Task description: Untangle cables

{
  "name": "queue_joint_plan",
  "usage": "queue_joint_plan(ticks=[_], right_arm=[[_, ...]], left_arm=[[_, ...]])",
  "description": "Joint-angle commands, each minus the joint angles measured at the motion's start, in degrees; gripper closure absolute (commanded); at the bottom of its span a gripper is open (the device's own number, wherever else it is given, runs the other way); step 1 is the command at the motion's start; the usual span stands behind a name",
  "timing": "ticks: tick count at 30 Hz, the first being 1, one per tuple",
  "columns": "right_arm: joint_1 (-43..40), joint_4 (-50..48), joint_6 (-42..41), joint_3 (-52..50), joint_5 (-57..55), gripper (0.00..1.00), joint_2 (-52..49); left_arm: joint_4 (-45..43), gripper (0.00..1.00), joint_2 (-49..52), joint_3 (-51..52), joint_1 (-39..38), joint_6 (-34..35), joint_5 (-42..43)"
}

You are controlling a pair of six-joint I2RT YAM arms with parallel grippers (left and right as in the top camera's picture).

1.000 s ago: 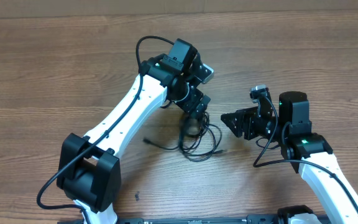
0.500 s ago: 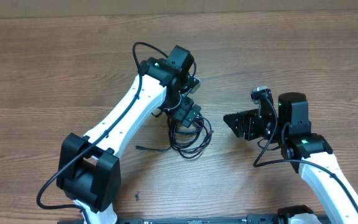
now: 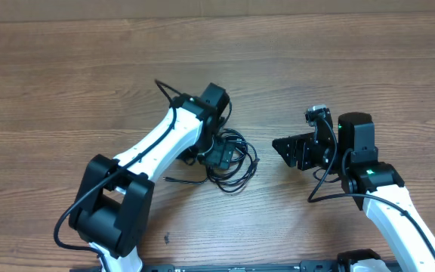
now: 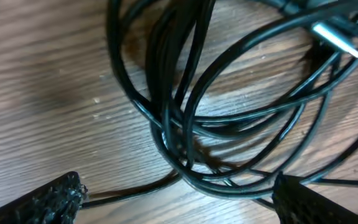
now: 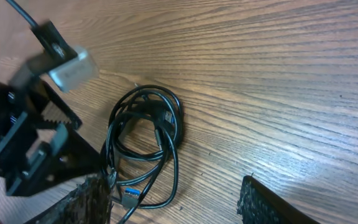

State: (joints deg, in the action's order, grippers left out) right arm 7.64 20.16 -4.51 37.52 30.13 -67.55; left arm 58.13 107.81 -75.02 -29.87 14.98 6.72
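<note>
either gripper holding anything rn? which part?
Nothing held. Left gripper is open over the cables, which lie loose on the table. Right gripper is open and empty, apart from them.

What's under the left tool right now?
The looped cables lie on the wooden table beneath the open left tool. From overhead, the left arm covers part of the bundle.

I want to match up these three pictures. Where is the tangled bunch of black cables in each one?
Overhead: the cables lie near the middle of the picture, slightly left of centre.
Left wrist: the cables fill most of the picture, seen from very close.
Right wrist: the cables are coiled left of centre.
Shared landmark: the open left end effector is right at the bunch in every view.
</note>
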Motion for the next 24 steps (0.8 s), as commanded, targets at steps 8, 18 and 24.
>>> queue_joint_plan(ticks=[8, 18, 24], right_arm=[[0.2, -0.2, -0.2, 1.2, -0.6, 0.34, 0.7], [0.2, -0.2, -0.2, 1.2, -0.8, 0.33, 0.7], [0.2, -0.2, -0.2, 1.2, -0.8, 0.33, 0.7]], left_arm=[[-11.1, 0.07, 0.3, 8.9, 0.2, 6.5, 3.9], [-14.8, 0.42, 0.3, 9.3, -0.7, 6.5, 5.8], [-15.6, 0.63, 0.3, 9.3, -2.3, 6.5, 5.7]])
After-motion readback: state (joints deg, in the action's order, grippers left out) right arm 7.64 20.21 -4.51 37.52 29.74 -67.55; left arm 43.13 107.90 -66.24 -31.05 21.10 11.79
